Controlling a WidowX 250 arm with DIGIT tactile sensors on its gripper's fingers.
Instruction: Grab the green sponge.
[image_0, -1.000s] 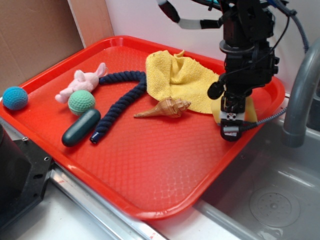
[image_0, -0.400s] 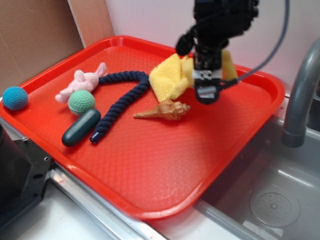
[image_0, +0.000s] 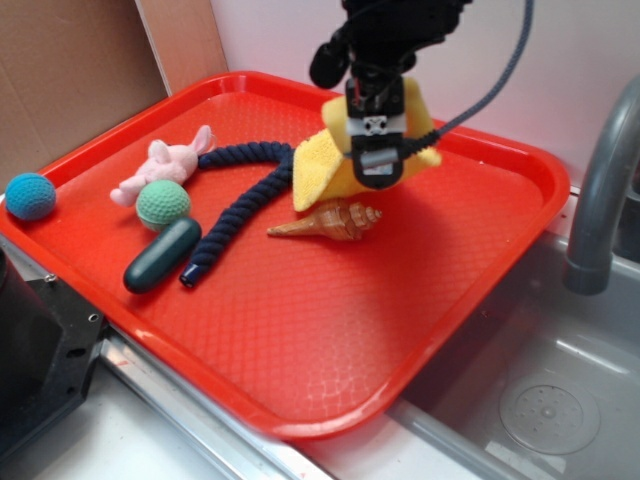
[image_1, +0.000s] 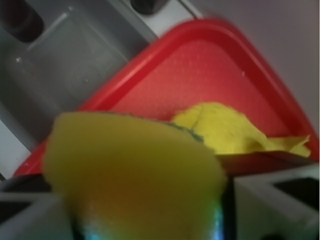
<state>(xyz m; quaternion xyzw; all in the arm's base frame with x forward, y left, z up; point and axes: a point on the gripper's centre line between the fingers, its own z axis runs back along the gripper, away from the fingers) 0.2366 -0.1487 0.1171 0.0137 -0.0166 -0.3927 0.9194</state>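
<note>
The green sponge (image_0: 420, 112) is a yellow foam block clamped between my gripper's (image_0: 377, 165) fingers and held above the back middle of the red tray (image_0: 330, 330). Its yellow ends stick out on both sides of the black gripper. In the wrist view the sponge (image_1: 135, 170) fills the lower frame, blurred, with a thin dark green edge along its top, and a white finger (image_1: 272, 200) shows on the right. The gripper is shut on the sponge.
A bunched yellow cloth (image_0: 318, 172) lies under the gripper, with a seashell (image_0: 335, 218) in front of it. On the left are a dark blue rope (image_0: 245, 195), a pink plush (image_0: 165, 165), a green ball (image_0: 163, 203), a dark capsule (image_0: 162, 255) and a blue ball (image_0: 30, 195). A sink and a faucet (image_0: 600, 200) are at the right.
The gripper has risen from the tray's right edge and moved left with the sponge in it. The yellow cloth has been pulled into a bunch toward the left.
</note>
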